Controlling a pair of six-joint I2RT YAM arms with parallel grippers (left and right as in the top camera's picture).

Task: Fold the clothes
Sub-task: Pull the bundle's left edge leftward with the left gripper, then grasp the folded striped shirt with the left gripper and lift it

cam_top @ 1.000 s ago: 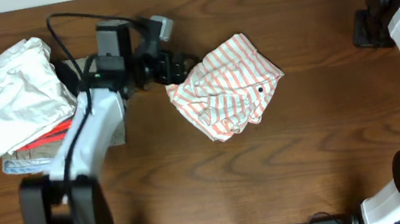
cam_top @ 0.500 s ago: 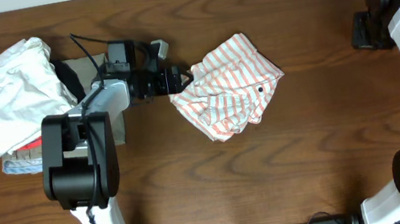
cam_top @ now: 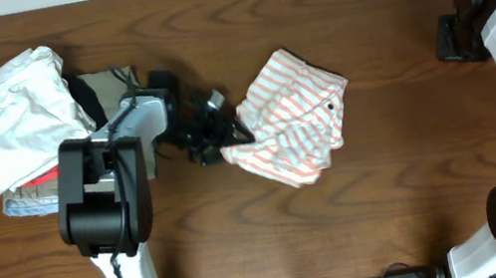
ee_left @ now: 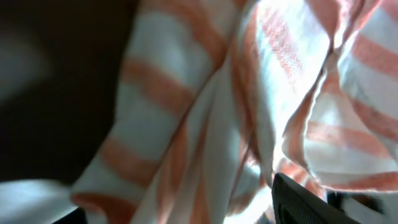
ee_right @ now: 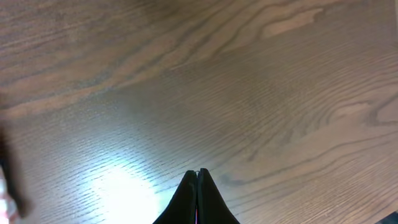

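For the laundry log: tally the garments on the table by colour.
Coral-and-white striped shirt: 1
White garment: 1
Olive-khaki garment: 1
Red garment: 1
Pale blue garment: 1
Black garment: 1
Total: 6

The gripper [ee_right: 198,174] hangs over the table [ee_right: 261,87], jaws pressed together at the bottom edge. Brown wood grain fills the view. A bright glare [ee_right: 121,190] sits lower left.

Coral-and-white striped shirt [cam_top: 292,132] crumpled in loose heap, unfolded
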